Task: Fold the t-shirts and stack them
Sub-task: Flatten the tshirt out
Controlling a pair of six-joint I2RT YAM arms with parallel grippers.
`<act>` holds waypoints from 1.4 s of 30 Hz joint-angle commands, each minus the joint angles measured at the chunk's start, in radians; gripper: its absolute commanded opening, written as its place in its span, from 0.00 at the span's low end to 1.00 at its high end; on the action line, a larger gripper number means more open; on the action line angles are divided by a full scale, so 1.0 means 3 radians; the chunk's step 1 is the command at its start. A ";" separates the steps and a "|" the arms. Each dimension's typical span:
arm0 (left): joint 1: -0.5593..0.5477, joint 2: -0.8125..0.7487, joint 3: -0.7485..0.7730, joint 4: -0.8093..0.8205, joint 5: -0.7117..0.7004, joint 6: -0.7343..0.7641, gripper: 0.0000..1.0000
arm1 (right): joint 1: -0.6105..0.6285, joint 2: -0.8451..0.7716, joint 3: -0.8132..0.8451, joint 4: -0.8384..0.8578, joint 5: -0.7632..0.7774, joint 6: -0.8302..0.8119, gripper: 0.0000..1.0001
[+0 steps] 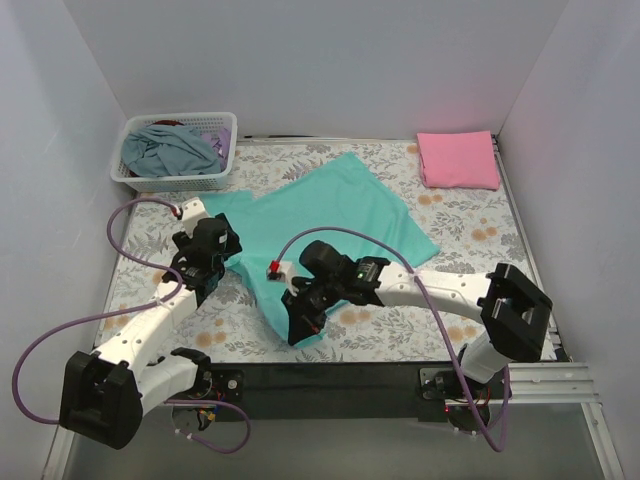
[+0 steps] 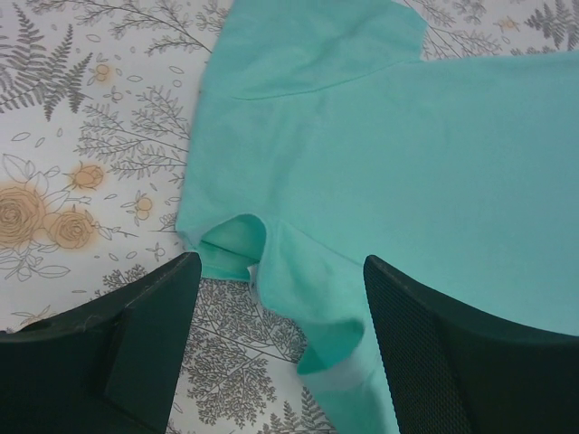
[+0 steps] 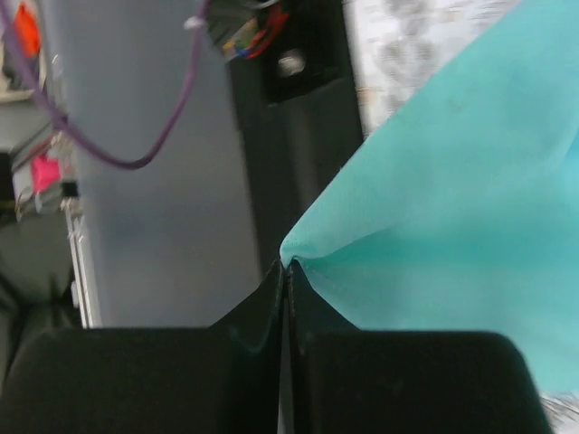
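The teal-green t-shirt (image 1: 335, 210) lies spread across the middle of the floral table, one sleeve toward the left. My left gripper (image 1: 207, 283) is open just above the shirt's left sleeve; in the left wrist view the teal-green t-shirt (image 2: 407, 154) has a curled sleeve hem between my two fingers (image 2: 136, 334). My right gripper (image 1: 303, 325) is shut on the shirt's near corner and lifts it; the right wrist view shows the teal-green t-shirt (image 3: 452, 199) pinched at my fingertips (image 3: 298, 285). The pink t-shirt (image 1: 458, 158) lies folded at the back right.
A white lattice basket (image 1: 148, 181) with grey-blue and purple cloth stands at the back left. White walls close in the left, back and right sides. The black front rail (image 1: 330, 380) runs between the arm bases.
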 commanded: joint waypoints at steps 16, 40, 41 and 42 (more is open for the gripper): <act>0.0286 0.0043 -0.0014 -0.0066 0.0258 -0.0158 0.72 | -0.0420 -0.0426 0.0209 -0.1154 0.1922 0.0023 0.55; 0.0353 0.1025 0.0298 -0.0010 0.0498 -0.0183 0.72 | -0.2720 -0.1153 -0.1157 -0.0182 0.3040 0.0770 0.56; 0.0368 0.1050 0.0308 0.0005 0.0483 -0.0188 0.72 | -0.2720 -0.1117 -0.1132 -0.0182 0.3050 0.0770 0.56; 0.0373 0.1111 0.0344 0.0016 0.0488 -0.0188 0.72 | -0.2720 -0.1026 -0.1101 -0.0177 0.3055 0.0770 0.54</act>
